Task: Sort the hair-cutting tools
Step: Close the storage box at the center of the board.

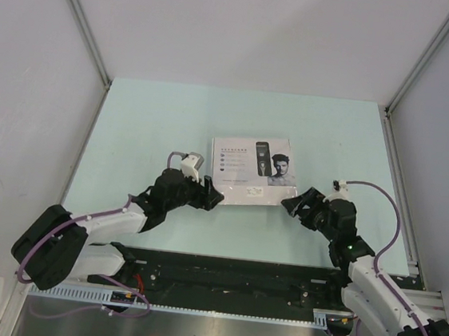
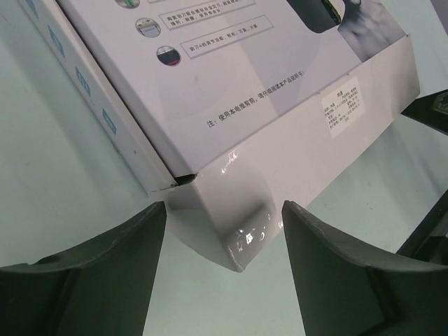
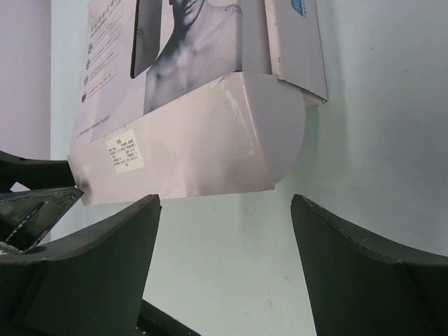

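Tabletop (image 1: 149,120) mint green, walls (image 1: 25,75) white, printed box (image 1: 250,171) at left tool (image 1: 212,192)

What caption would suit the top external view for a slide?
The left end effector and right end effector sit at the near corners of a printed white box on a pale table.

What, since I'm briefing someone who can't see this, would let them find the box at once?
Start at the pale green table. Near its middle lies a flat white box, with the left tool and the right tool at its near corners. Unlike those dark tools, it is white, printed with a man's portrait and a picture of a black clipper.
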You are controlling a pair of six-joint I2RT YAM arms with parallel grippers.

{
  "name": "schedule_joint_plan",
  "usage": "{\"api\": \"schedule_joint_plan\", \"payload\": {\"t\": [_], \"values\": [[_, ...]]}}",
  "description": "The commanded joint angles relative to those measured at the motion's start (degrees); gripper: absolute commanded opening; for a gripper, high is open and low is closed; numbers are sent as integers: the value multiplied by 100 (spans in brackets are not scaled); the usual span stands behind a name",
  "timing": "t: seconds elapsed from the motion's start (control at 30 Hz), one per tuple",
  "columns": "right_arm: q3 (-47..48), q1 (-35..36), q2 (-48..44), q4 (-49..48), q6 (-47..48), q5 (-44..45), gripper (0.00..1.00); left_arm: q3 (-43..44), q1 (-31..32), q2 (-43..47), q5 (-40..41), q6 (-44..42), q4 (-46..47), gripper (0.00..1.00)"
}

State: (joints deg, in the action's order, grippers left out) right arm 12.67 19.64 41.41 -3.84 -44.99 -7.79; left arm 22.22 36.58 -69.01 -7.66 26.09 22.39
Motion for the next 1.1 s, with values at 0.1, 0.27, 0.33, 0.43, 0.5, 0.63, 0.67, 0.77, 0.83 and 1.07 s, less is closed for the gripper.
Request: {"api": "schedule_joint_plan", "payload": {"t": [0.1,0.27,0.33,0.43,0.5,0.63,0.67,0.77,0.83,1.07], "values": [[113,-4,367,-750,114,129,75,213,16,-42,10,195,380,74],[157,-4,702,-979,70,58,66,230,25,-42,-156,292,450,71],[166,-4,746,-1005,52,50,63,230,16,-33,-262,301,468,67],[166,-4,790,-988,43,41,59,222,16,-7,-385,301,503,63],[192,-4,799,-979,52,24,56,230,25,2,-499,283,529,61],[245,-4,851,-987,26,-55,49,239,16,142,-710,248,582,59],[263,-4,895,-1005,26,-82,48,239,16,160,-745,248,582,60],[289,-4,957,-1084,-36,-144,43,274,16,178,-851,239,591,59],[289,14,1009,-1180,-53,-179,39,283,25,160,-886,239,591,58],[202,101,1054,-1549,-115,-65,54,248,25,99,-886,239,608,59]]}}
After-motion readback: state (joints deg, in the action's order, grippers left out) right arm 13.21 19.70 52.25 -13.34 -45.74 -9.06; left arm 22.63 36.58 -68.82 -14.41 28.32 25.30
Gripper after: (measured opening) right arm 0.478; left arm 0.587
